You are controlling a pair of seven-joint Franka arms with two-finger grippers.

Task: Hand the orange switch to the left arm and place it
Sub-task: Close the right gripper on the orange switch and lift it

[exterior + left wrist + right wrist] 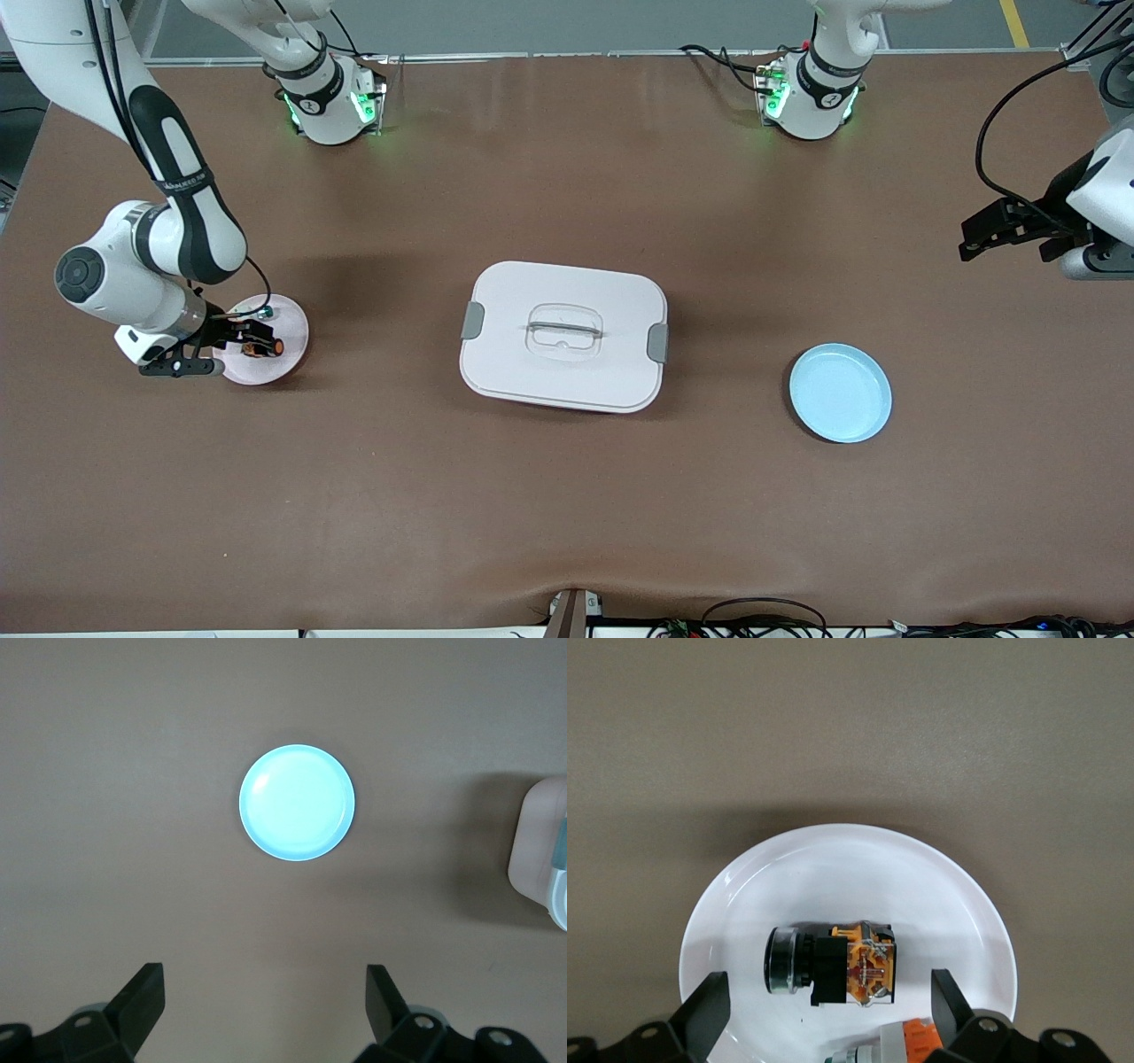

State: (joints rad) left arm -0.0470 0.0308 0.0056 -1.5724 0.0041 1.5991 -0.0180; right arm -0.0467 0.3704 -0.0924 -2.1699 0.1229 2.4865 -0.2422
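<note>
The orange switch (263, 347), a small black push-button part with an orange body, lies on its side on a pale pink plate (291, 330) toward the right arm's end of the table. My right gripper (232, 347) hangs low over that plate, open. In the right wrist view the orange switch (833, 964) lies on the plate (833, 859) between the two spread fingers of the right gripper (830, 979), untouched. The white lidded box (563, 337) stands mid-table. My left gripper (979, 235) waits in the air at the left arm's end, open and empty (266, 972).
A small white-and-green part (264, 312) shares the pink plate; its end (908, 1043) shows beside the switch. A light blue plate (840, 392) lies between the box and the left arm's end, seen bare (297, 803) with the box's corner (536, 850) at the edge.
</note>
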